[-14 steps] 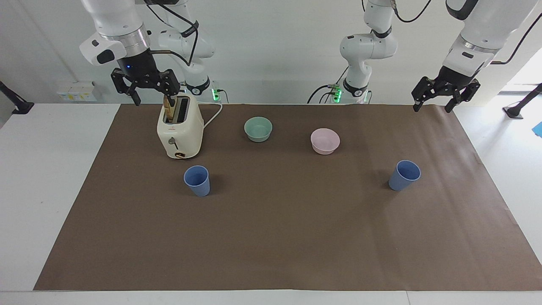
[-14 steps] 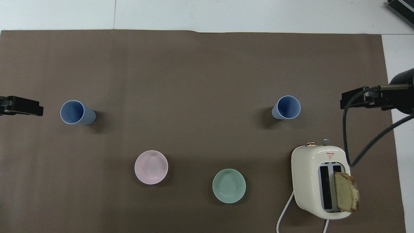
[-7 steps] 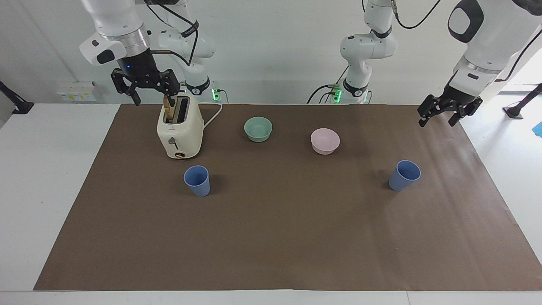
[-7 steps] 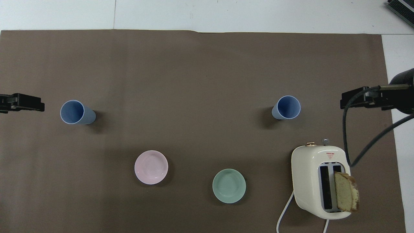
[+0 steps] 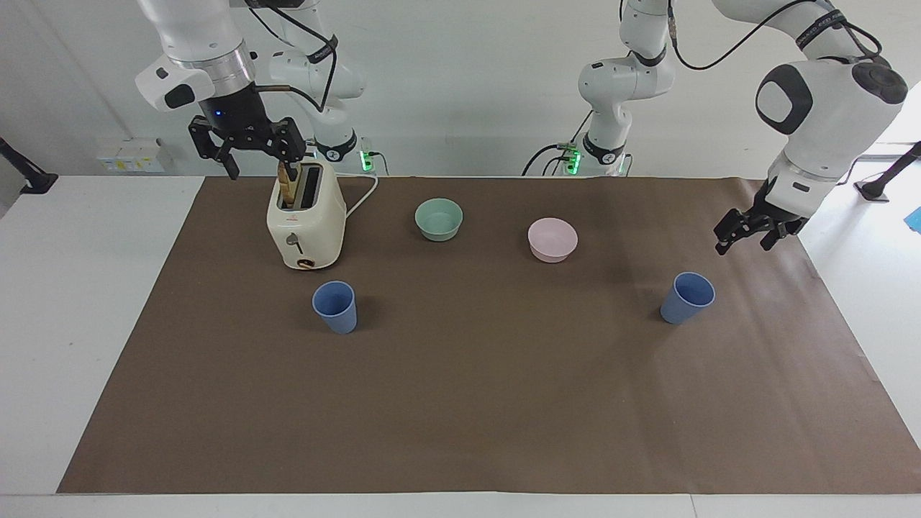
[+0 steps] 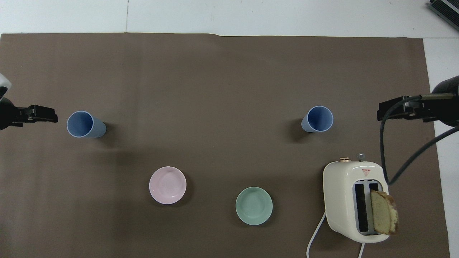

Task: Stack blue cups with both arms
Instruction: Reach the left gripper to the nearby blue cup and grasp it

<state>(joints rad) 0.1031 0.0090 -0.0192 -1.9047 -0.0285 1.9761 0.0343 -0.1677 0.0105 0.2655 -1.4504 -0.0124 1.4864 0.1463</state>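
- Two matte, tapered blue cups stood upright and well apart on the brown mat (image 5: 475, 403): one cup (image 5: 335, 306) beside the toaster (image 5: 306, 216), the other cup (image 5: 688, 297) near the left arm's end.
- The left gripper (image 5: 745, 237) hung over the mat near that cup, fingers spread, empty.
- The right gripper (image 5: 248, 147) hung over the mat beside the toaster, fingers spread.

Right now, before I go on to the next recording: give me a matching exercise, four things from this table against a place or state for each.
Things:
1. slice of bread
2. teal bowl
3. left gripper
4. right gripper

Places or states:
A. open, over the mat beside the toaster
B. beside the pink bowl
C. standing in a toaster slot
D. open, in the air near a blue cup

Pairs: 1-C, 2-B, 3-D, 4-A
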